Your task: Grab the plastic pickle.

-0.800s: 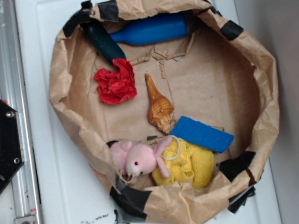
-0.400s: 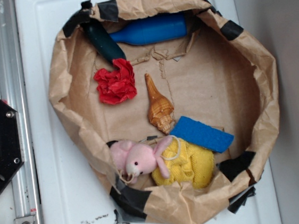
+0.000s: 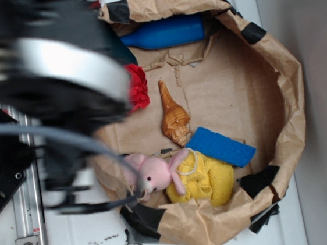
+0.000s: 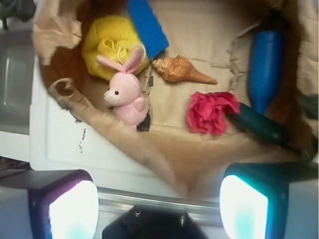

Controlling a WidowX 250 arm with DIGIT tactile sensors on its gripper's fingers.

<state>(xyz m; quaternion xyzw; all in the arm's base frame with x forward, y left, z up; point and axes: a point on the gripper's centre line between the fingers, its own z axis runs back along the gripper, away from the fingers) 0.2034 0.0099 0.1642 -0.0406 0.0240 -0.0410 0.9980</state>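
Note:
The plastic pickle (image 4: 261, 127) is a dark green, rounded piece lying at the right inside the brown paper bag (image 4: 164, 144), between the red crumpled cloth (image 4: 212, 112) and the blue bottle (image 4: 264, 62). My gripper (image 4: 157, 206) is open, its two lit fingers wide apart with nothing between them. It hangs outside the bag's near wall, over the metal rail (image 4: 164, 199), well short of the pickle. In the exterior view my blurred arm (image 3: 58, 69) covers the bag's upper left corner and hides part of the pickle.
Inside the bag (image 3: 288, 86) lie a tan seashell (image 3: 174, 114), a blue sponge (image 3: 221, 145), a pink bunny (image 3: 154, 173) on a yellow cloth (image 3: 207, 179), the bottle (image 3: 166, 32) and the red cloth (image 3: 138, 87). A black base (image 4: 149, 226) sits below the rail.
My arm has swung into the exterior view over the upper left, covering part of the pickle and part of the red cloth. Nothing in the bag has moved.

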